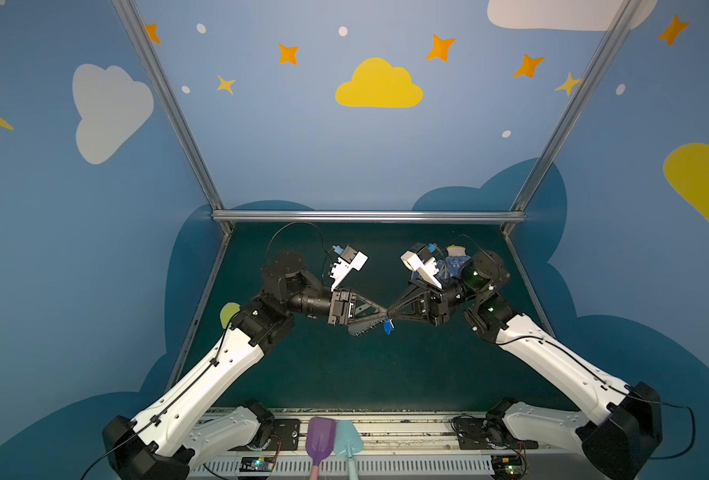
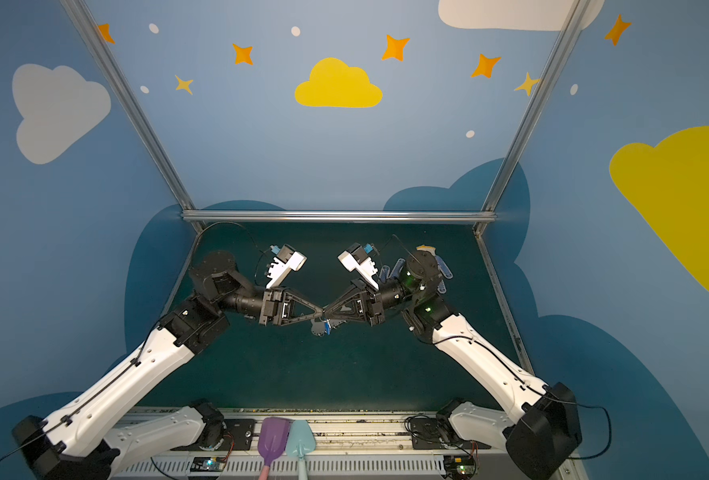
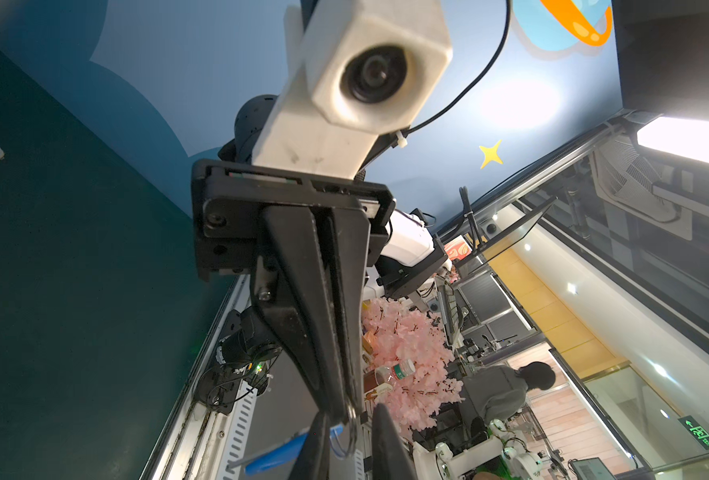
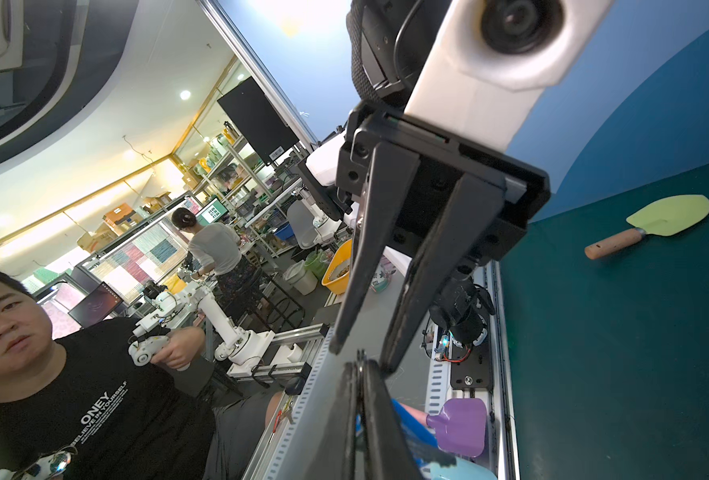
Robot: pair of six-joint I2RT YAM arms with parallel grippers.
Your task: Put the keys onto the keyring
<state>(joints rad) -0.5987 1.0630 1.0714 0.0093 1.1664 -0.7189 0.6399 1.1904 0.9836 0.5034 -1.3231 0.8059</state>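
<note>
Scene: two robot arms meet tip to tip over the green table (image 1: 344, 374), with an operator watching from beyond the rail.
Left gripper (image 1: 384, 311): its fingers (image 4: 431, 270) stand a narrow gap apart. They straddle the other gripper's tip, and I cannot tell whether they touch anything.
Right gripper (image 1: 391, 311): pressed fully together, pinching the thin metal ring (image 3: 351, 419) of the keys (image 1: 388, 326). The blue-headed piece dangles just beside the tips.
Keyring (image 1: 363, 328): the grey plate shows just below the meeting point in both top views. I cannot say whether it hangs or lies on the table.
Step in hand: by the look of it a mid-air pass or regrip of the keys, with the threading not yet done.
Next move: it likely calls for a firm pinch from the left side before the right lets go. The ring must then be lined up with the plate's dotted edge, and a slip would drop the bunch.
Writing: the operator's black shirt (image 4: 103, 409) reads "ONEY" and "BELIEVE IN YOURSELF". A green exit sign (image 3: 699, 434) shows an arrow, but its characters are too small to read.
</note>
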